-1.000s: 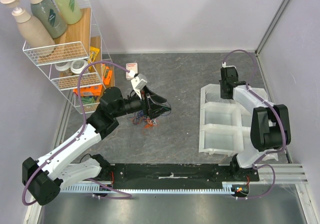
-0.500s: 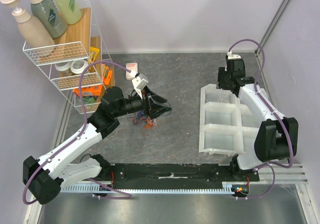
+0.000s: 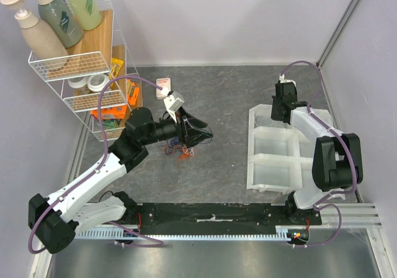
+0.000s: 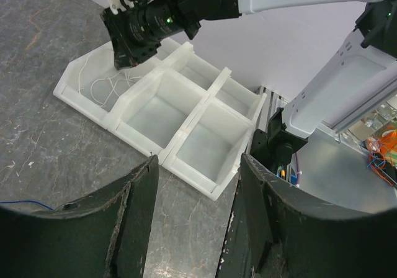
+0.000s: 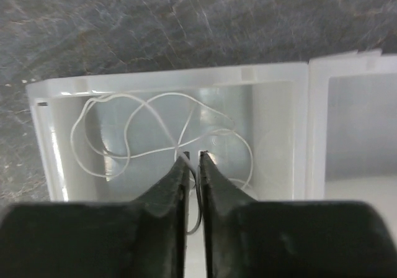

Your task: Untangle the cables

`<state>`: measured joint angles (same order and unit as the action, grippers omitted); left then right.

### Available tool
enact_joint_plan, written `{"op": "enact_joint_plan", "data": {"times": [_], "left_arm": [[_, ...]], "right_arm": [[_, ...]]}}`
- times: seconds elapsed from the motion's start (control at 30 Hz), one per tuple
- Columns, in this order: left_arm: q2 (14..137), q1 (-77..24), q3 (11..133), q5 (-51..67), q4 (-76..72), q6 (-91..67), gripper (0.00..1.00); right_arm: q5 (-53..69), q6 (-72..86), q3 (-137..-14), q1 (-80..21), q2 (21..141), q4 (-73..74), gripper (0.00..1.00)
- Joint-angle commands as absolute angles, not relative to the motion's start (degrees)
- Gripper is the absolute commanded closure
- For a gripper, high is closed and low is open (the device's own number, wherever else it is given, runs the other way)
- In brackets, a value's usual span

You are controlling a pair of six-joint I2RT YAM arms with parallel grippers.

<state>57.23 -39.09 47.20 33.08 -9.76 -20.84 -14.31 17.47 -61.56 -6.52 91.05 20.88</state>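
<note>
A tangle of purple, dark blue and orange-red cables [image 3: 179, 149] lies on the grey table under my left wrist. My left gripper [image 3: 200, 133] hangs just right of the tangle, open and empty, as the left wrist view [image 4: 198, 160] shows. A white cable [image 5: 124, 132] lies looped in the far-left compartment of the white tray [image 3: 273, 166]; it also shows in the left wrist view [image 4: 107, 87]. My right gripper [image 3: 278, 114] is low over that compartment. In the right wrist view [image 5: 192, 155] its jaws are nearly closed with a strand of the white cable between them.
A wire rack [image 3: 80, 67] with bottles, tape rolls and orange items stands at the back left. A small white box [image 3: 164, 84] lies behind my left wrist. The tray's other compartments [image 4: 205, 141] hold nothing. A thin blue strand [image 4: 18, 203] lies on the table.
My right gripper rose and moved back from the tray compartment, then came back down over it. The left arm has hardly moved.
</note>
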Motion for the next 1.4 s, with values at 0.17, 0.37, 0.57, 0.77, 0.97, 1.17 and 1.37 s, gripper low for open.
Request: {"op": "enact_joint_plan", "data": {"times": [0.17, 0.37, 0.57, 0.77, 0.97, 1.17, 1.37], "left_arm": [[57.30, -39.29, 48.69, 33.05, -11.16, -21.01, 0.39], [57.83, -39.29, 48.95, 32.08, -10.29, -20.83, 0.38], [57.57, -39.29, 49.39, 31.11, -9.23, -20.13, 0.38], [56.78, -39.20, 49.39, 24.11, -7.57, -21.35, 0.41], [54.94, -39.11, 49.13, 4.78, -1.24, -24.08, 0.37], [53.18, -39.02, 48.17, -9.92, 2.73, -25.40, 0.37], [54.05, -39.02, 46.58, -11.07, 2.10, -27.33, 0.41]], "right_arm": [[-19.34, 17.23, -56.77, -6.42, 92.46, 13.89, 1.00], [-20.83, 16.26, -61.43, -6.85, 85.09, 20.55, 0.55], [-11.35, 13.62, -64.69, -6.16, 77.36, 29.52, 0.02], [-0.21, 14.41, -61.70, -5.54, 68.04, 25.85, 0.02], [6.10, 23.89, -60.29, -19.29, 68.29, 18.29, 0.14], [1.23, 32.52, -57.21, -34.18, 78.89, 2.21, 0.27], [-2.46, 24.08, -68.89, -39.64, 99.20, 5.96, 0.32]]}}
